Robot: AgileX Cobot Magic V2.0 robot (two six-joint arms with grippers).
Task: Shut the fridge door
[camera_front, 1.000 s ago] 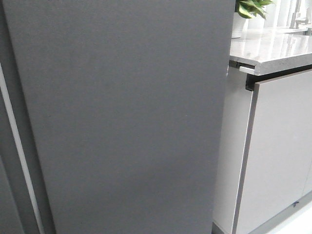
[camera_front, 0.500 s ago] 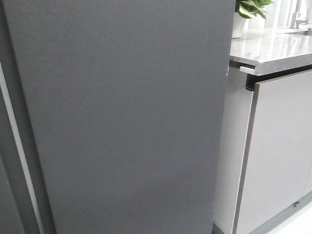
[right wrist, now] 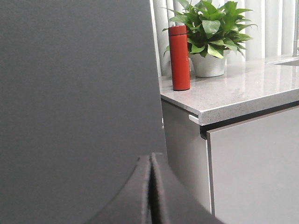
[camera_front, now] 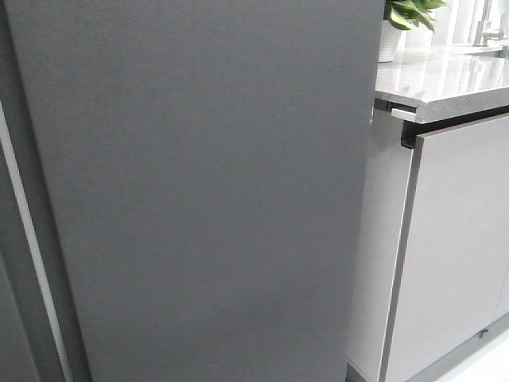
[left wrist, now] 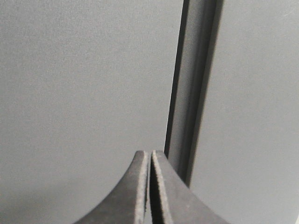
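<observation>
Barely anything has shifted over the last second: the tall matte dark grey fridge door (camera_front: 207, 191) fills the front view just as before, its outer face towards the camera, beside the pale grey glossy cabinet door (camera_front: 457, 247). Both the left tool (left wrist: 150, 186) and the right tool (right wrist: 150, 191) are pressed together, holding nothing, close to the dark panel. Judging by this stillness, the door is probably closed or nearly so.

Soft, even daylight from the blinds (right wrist: 261, 28); worktop (camera_front: 445, 79) glares, door (camera_front: 199, 191) flat and grainy, fingers (left wrist: 140, 196) blurred
</observation>
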